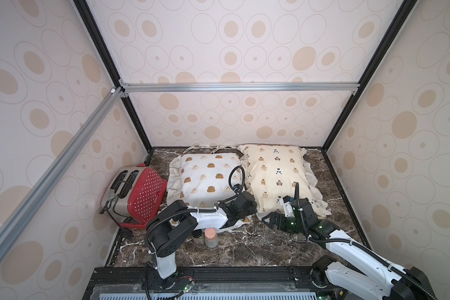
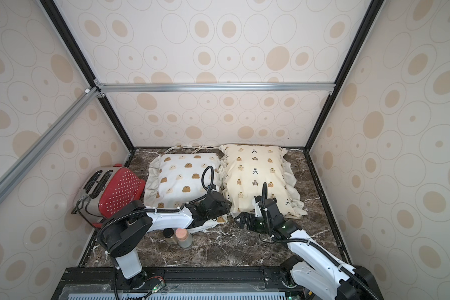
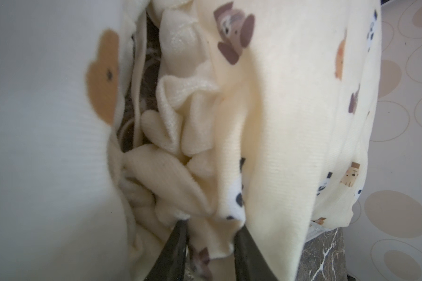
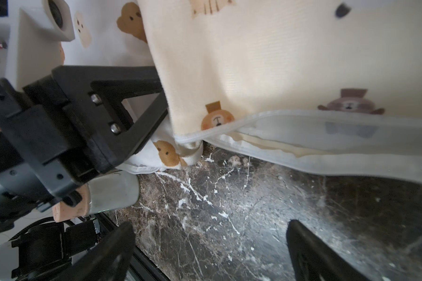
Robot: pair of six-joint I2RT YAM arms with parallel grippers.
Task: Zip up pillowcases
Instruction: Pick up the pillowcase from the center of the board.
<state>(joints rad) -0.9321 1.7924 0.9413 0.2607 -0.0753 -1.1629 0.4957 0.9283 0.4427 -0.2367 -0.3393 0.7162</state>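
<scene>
Both pillowcases lie side by side at the back of the counter (image 1: 244,249), the white pillowcase (image 1: 205,176) on the left and the cream-yellow pillowcase (image 1: 276,171) on the right, their ruffles touching. The left hand (image 3: 212,226) stands narrow, pinching a bunched near corner of the cream-yellow case between its fingers. The right hand (image 4: 211,225) is spread wide and empty, low over bare counter just in front of that case's near edge. The step looks like anchoring the corner so the zip can be drawn. The left should hold the seam taut and flat, and the right should find the slider before it closes. Only the right wrist view shows the zip opening (image 4: 302,146) gaping along the near edge. The top views hide it behind the arms, and no view shows the slider, so I cannot tell where it sits.
</scene>
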